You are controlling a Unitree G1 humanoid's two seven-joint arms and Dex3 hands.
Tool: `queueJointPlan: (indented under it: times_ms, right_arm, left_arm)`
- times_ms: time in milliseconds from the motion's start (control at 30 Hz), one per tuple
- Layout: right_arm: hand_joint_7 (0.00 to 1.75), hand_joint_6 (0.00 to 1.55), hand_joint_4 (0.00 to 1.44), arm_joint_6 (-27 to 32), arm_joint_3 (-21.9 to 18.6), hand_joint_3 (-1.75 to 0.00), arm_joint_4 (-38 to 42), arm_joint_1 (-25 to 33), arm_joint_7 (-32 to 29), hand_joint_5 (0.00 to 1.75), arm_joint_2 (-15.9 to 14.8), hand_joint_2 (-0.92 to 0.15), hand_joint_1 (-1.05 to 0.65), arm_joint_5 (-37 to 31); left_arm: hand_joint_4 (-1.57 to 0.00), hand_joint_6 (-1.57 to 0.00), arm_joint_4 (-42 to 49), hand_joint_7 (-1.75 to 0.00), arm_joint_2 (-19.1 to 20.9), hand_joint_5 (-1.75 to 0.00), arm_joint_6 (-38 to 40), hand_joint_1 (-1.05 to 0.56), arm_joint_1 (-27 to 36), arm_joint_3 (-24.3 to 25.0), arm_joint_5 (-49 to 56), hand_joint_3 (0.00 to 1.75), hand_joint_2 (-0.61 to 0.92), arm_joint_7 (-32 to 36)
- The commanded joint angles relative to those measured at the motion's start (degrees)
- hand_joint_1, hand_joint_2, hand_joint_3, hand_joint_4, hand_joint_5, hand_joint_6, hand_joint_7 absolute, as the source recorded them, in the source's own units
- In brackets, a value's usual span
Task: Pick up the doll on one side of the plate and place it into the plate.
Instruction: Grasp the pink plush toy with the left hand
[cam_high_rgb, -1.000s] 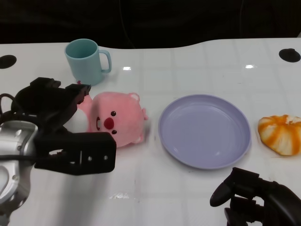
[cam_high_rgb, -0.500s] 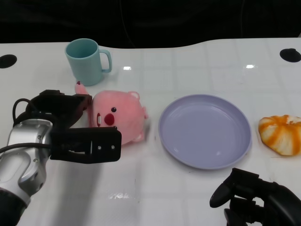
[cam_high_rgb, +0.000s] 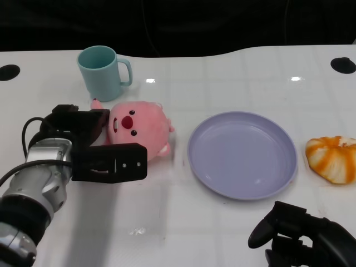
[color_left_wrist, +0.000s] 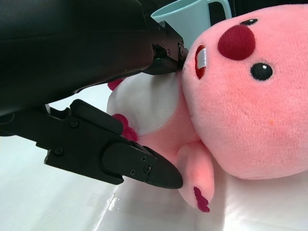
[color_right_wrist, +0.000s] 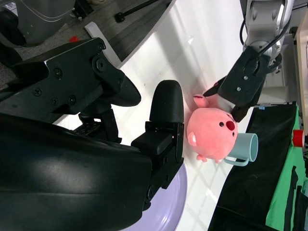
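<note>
Your left hand [cam_high_rgb: 92, 147] has its black fingers spread wide around the body of the soft pink plush doll [cam_high_rgb: 139, 129], one finger above and one below it (the left wrist view shows them against its white belly). The doll's head sticks out past the fingertips, on the white bench [cam_high_rgb: 222, 228]. Beyond the doll from that hand lies the round lilac plastic plate [cam_high_rgb: 241, 153], not touching it. A light blue ceramic mug [cam_high_rgb: 103, 72] stands just behind the hand. Your right hand [cam_high_rgb: 303, 236] hovers near the plate's close edge, fingers loosely apart, holding nothing.
</note>
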Motion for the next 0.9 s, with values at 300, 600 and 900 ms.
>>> queueJointPlan:
  times_ms: [300,600,900]
  right_arm:
    - [1.39,0.52,0.65,0.61,0.20,-1.10,-1.06,0.78,-0.13,1.75,-0.47,-0.64,-0.07,-0.02]
    - [1.39,0.52,0.65,1.20,0.21,-1.10,-1.80,1.02,-0.16,1.75,-0.51,-0.63,-0.08,-0.05]
    - [1.39,0.52,0.64,1.61,-0.13,-1.10,-1.92,0.97,-0.16,1.75,-0.45,-0.64,-0.07,0.30]
  left_arm:
    - [-0.81,-0.93,14.23,-0.05,-3.04,-1.01,-3.72,-0.25,-3.56,-0.65,-4.63,0.02,0.92,3.44]
    - [-0.67,-1.12,19.21,-0.03,-3.80,-1.37,-4.73,-0.30,-3.54,-2.62,-4.50,0.16,0.92,7.22]
    - [-0.71,-0.57,19.74,-1.59,-3.45,-1.74,-8.23,-0.26,-1.75,-2.96,-5.28,0.32,0.92,16.75]
